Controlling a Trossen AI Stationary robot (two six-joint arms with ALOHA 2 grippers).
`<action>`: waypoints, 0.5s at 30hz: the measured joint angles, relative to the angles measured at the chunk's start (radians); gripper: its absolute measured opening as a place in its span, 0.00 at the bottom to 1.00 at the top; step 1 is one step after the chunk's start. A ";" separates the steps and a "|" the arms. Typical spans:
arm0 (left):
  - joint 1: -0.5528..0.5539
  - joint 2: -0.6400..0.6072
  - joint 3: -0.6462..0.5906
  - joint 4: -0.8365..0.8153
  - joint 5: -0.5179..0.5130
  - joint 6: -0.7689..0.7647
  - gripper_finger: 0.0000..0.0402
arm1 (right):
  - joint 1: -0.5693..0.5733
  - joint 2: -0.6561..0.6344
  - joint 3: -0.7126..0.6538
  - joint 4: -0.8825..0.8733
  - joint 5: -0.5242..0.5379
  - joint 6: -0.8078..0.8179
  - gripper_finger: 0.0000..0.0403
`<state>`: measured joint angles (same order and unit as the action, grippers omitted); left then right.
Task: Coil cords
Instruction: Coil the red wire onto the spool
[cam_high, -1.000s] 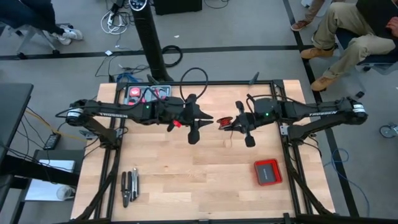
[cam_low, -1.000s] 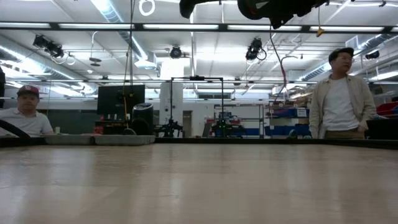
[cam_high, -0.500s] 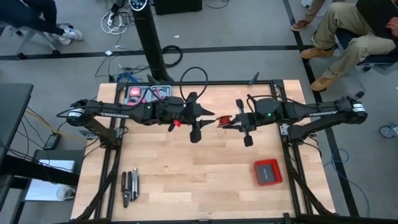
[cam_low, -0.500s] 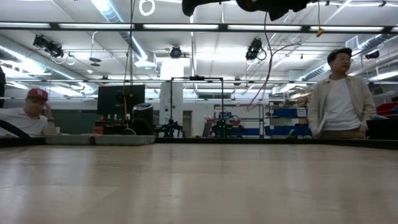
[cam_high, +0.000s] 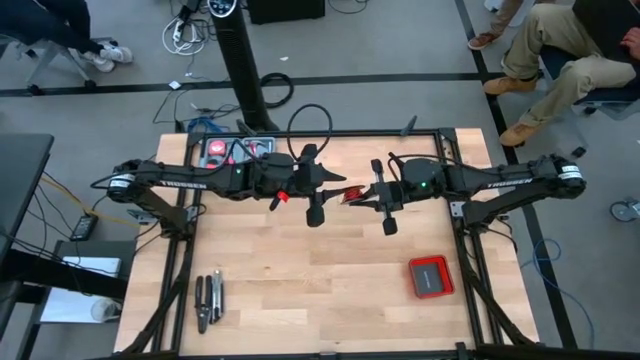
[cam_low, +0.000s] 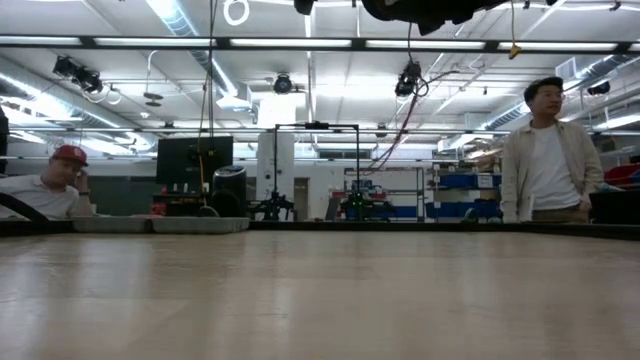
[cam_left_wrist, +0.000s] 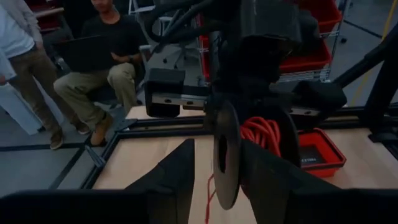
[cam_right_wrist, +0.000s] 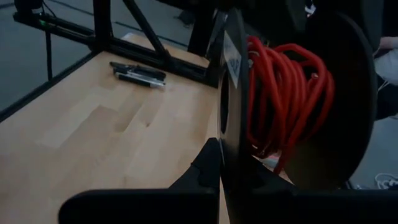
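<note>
Two grippers meet mid-table: right gripper (cam_high: 362, 196) clamped on the spool (cam_right_wrist: 292, 99) rim, left gripper (cam_high: 325, 192) parted, empty. Red wire (cam_right_wrist: 283, 102) looks light, limp; grip the rigid flange.

right arm (cam_high: 505, 182): white lettering along the link, seemingly "TROSSEN", only just legible
left arm (cam_high: 185, 181): white lettering, too small to read
spool (cam_right_wrist: 231, 59): white label beside the fingers, unreadable
red box (cam_left_wrist: 318, 153): small unreadable print
</note>
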<state>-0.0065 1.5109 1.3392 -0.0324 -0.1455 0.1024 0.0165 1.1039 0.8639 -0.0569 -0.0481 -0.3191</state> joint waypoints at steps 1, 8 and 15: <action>0.000 0.000 0.000 -0.001 0.000 0.000 0.33 | -0.002 0.003 0.000 0.008 -0.005 0.000 0.00; 0.000 0.000 0.002 -0.016 0.014 0.004 0.33 | -0.005 0.007 0.000 0.042 -0.018 0.000 0.00; 0.000 -0.001 0.002 -0.007 0.040 0.044 0.22 | -0.009 0.007 0.000 0.059 -0.023 0.000 0.00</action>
<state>-0.0063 1.5102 1.3407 -0.0393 -0.1051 0.1460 0.0078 1.1114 0.8635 0.0025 -0.0706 -0.3188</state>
